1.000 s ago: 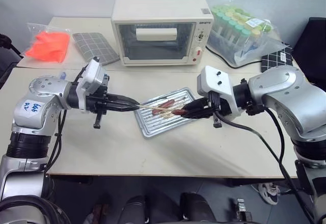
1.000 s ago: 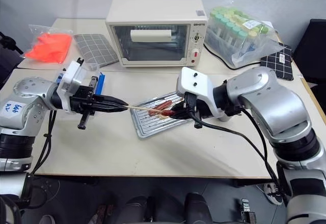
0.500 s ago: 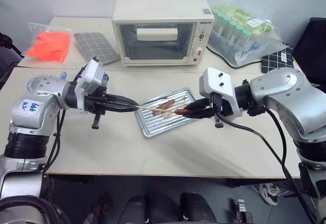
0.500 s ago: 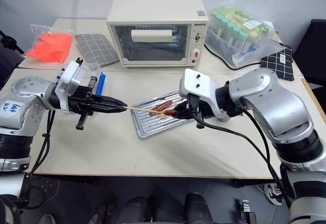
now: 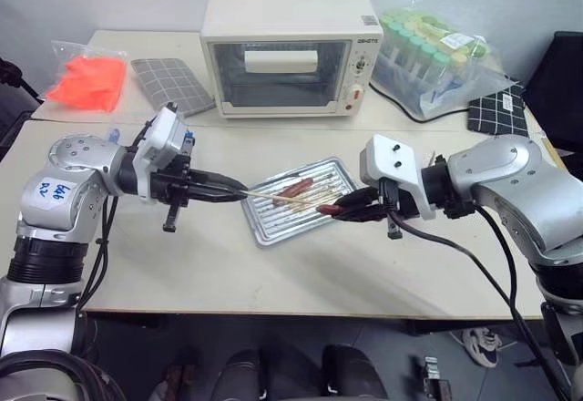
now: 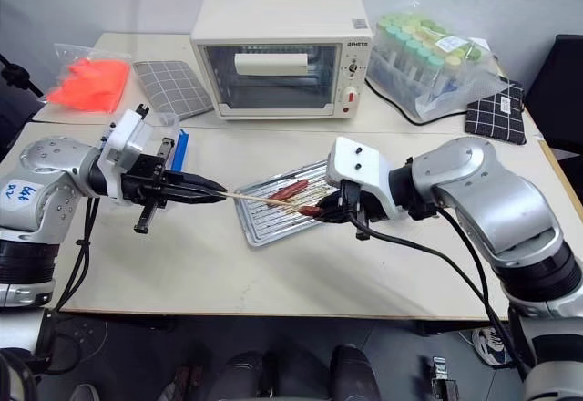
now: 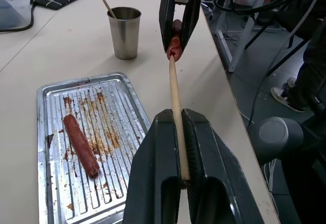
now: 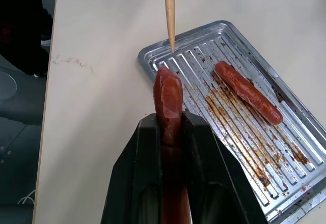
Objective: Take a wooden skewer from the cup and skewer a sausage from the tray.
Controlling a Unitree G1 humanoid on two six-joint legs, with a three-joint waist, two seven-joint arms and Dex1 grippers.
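Above the silver tray [image 5: 300,201], the left gripper [image 5: 239,192] is clamped on the wooden skewer [image 5: 278,198], whose point aims at the sausage [image 8: 168,98] pinched endwise between the right gripper's [image 5: 339,210] two black fingers. Skewer tip and sausage end sit just apart. A second sausage [image 7: 80,144] lies on the tray's ribbed, grease-stained bottom. The cup [image 7: 125,32], with another stick in it, stands on the pale tabletop [image 5: 273,269] beyond the tray. Further back on the table are a cream toaster oven [image 5: 288,51], a bag of capped tubes [image 5: 434,50], checked cloths [image 5: 173,80] and an orange bag [image 5: 86,77].
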